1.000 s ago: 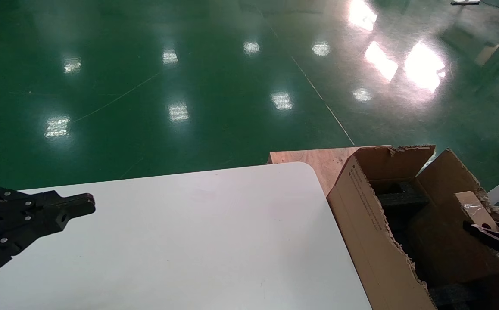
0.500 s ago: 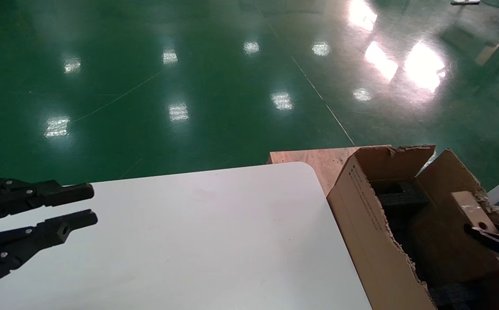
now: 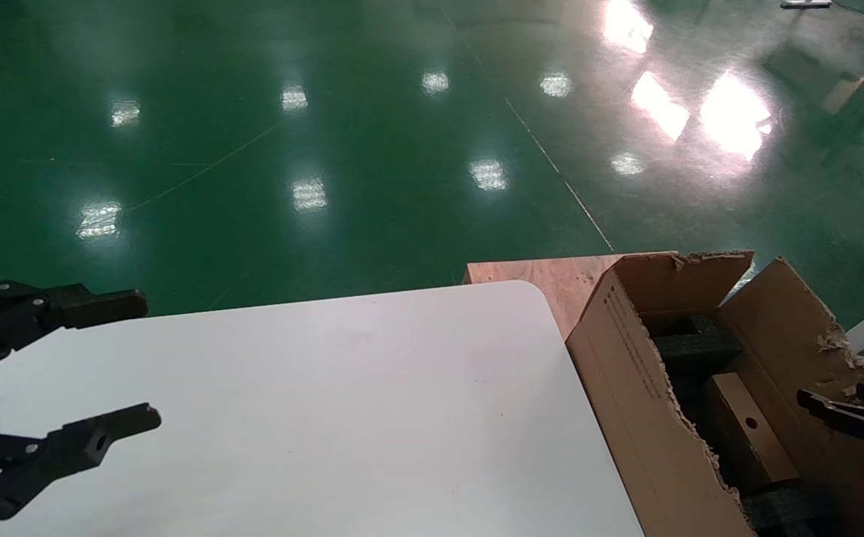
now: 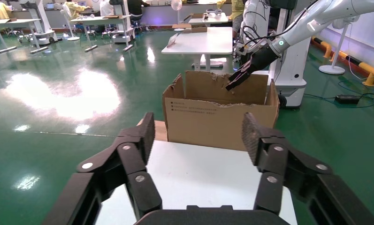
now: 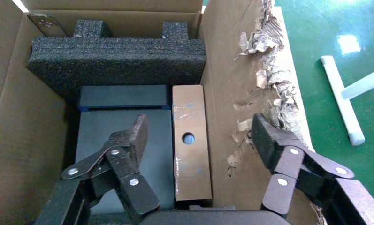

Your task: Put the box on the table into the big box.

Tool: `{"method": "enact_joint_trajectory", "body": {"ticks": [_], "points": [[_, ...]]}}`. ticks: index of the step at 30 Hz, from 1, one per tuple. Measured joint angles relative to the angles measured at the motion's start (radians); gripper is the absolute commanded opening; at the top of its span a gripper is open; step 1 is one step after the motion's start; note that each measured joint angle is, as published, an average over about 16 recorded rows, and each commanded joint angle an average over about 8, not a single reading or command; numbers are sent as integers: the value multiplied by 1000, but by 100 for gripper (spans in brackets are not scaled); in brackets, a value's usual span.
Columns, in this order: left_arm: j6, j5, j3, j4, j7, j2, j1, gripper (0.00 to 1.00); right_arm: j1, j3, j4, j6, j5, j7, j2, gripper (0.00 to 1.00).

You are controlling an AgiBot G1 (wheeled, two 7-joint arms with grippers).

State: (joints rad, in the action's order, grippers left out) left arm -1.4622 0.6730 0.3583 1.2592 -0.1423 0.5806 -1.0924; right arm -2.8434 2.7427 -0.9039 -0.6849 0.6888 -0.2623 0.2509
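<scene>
The box (image 3: 749, 440) lies inside the big box (image 3: 626, 350), its holed face up, beside a dark block and against the torn right wall. In the right wrist view the box (image 5: 192, 164) sits below my right gripper (image 5: 200, 129), which is open and touches nothing. From the head, the right gripper (image 3: 831, 401) hovers over the carton's torn right wall. My left gripper (image 3: 148, 358) stands open above the left part of the white table (image 3: 327, 410), holding nothing. The left gripper (image 4: 199, 131) faces the big box (image 4: 220, 122).
Black foam (image 5: 117, 56) fills the far end of the carton, with a dark block (image 5: 124, 136) next to the box. A reddish wooden board (image 3: 551, 276) lies under the carton behind the table's rounded corner. Green floor surrounds everything.
My right gripper opened and let go of the box, which dropped from the carton's rim down inside. My left gripper went from shut to about half open.
</scene>
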Motion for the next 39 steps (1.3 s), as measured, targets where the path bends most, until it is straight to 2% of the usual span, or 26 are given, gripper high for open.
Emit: {"method": "enact_joint_trajectory", "body": {"ticks": [10,21,31,35,39], "points": [[0,0,0,0,0,0,0,100,-2,-44,-193,7,-35,58,-61,100],[0,0,0,0,0,0,0,100,18,-55,-423,53,-143,131,-206,100],[0,0,0,0,0,0,0,100,52,-71,-471,59,-196,165,-286,100],[0,0,0,-1,0,0,0,100,91,-124,-467,40,-192,162,-299,100],[0,0,0,-1,0,0,0,100,156,-217,-461,6,-179,156,-316,100]]}}
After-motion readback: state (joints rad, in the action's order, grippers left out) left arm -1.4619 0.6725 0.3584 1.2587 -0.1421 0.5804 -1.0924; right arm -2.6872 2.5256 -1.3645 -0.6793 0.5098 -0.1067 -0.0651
